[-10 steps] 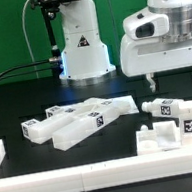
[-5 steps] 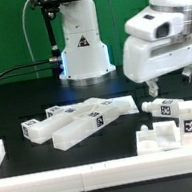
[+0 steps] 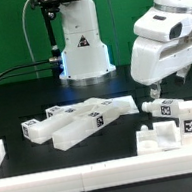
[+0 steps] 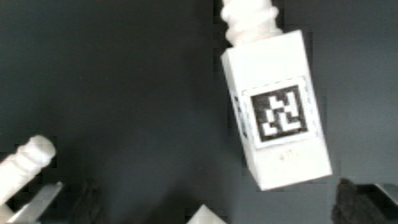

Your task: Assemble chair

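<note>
At three o'clock in the exterior view, I had the pincer (image 3: 173,83) spread wide and holding nothing, just above a pegged leg (image 3: 155,107) lying on the black surface (image 3: 23,96). The other chair parts (image 3: 83,121) lay left of centre and at lower right. Bare room lay toward nine o'clock, and a white rail (image 3: 96,171) edged six o'clock. The leg's square tag (image 4: 278,111) showed only a black-and-white pattern.

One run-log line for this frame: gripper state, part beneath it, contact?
gripper: open, empty | beneath: tagged pegged leg, lying on black table | contact: none seen
</note>
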